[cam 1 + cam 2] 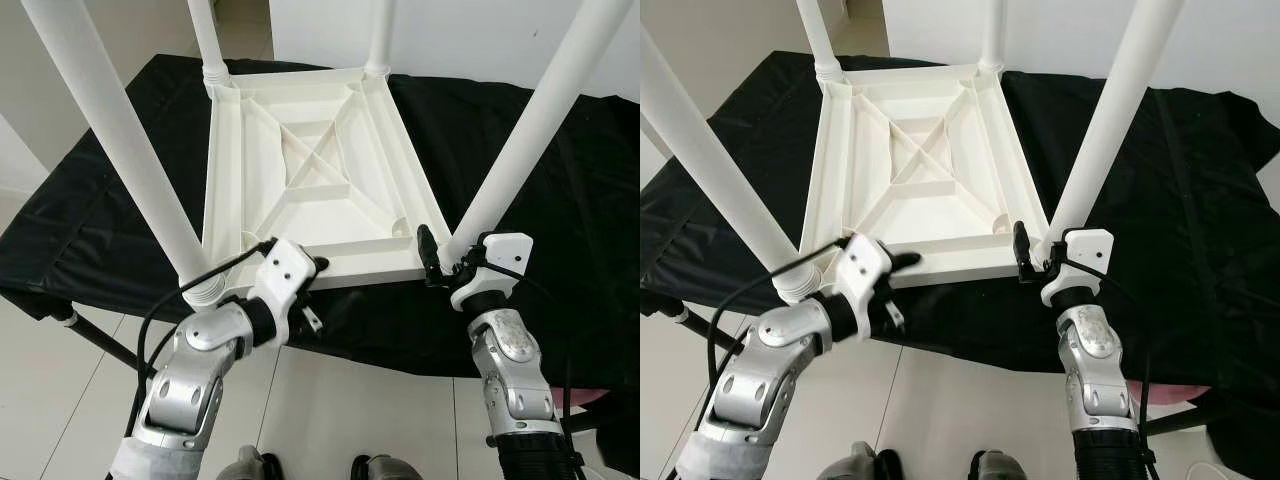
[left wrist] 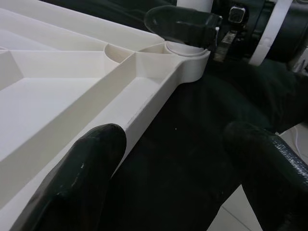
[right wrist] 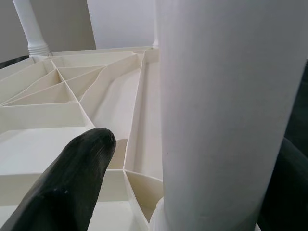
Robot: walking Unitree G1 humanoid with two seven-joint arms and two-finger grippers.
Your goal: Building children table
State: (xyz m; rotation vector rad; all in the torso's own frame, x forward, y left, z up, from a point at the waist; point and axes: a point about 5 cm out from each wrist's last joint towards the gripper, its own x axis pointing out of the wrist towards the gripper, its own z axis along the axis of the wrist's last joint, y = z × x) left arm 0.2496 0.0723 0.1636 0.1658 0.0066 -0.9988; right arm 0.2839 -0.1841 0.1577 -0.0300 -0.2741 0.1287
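While both arms reach fwd over the near edge, the white children's table (image 1: 310, 170) lies upside down on a black cloth (image 1: 560, 170), ribbed underside up, four legs standing upward.

Nearest, at 7 o'clock in the head view: left gripper (image 1: 312, 290), at the tabletop's near rim close to the near-left leg (image 1: 120, 130). In its wrist view the fingers (image 2: 82, 178) stand wide apart, one over the rim's inner side, one out over the cloth, so the rim runs between them but isn't pinched.

At 5 o'clock: right gripper (image 1: 1032, 255), at the foot of the near-right leg (image 1: 1110, 110). Right wrist view puts that leg between the two fingers (image 3: 67, 178), jaws astride it; whether the pads actually touch I can't tell, so grip unconfirmed.

Key relation: leg's long axis runs up and leans toward 1 o'clock, crossing the right jaws at the socket. Right arm is nearest to it, left arm nearest to the rim, prob. for steadying.

Farther, 11–12 o'clock: far-left leg (image 1: 205, 35) and far-right leg (image 1: 380, 30) sit in their corner sockets.
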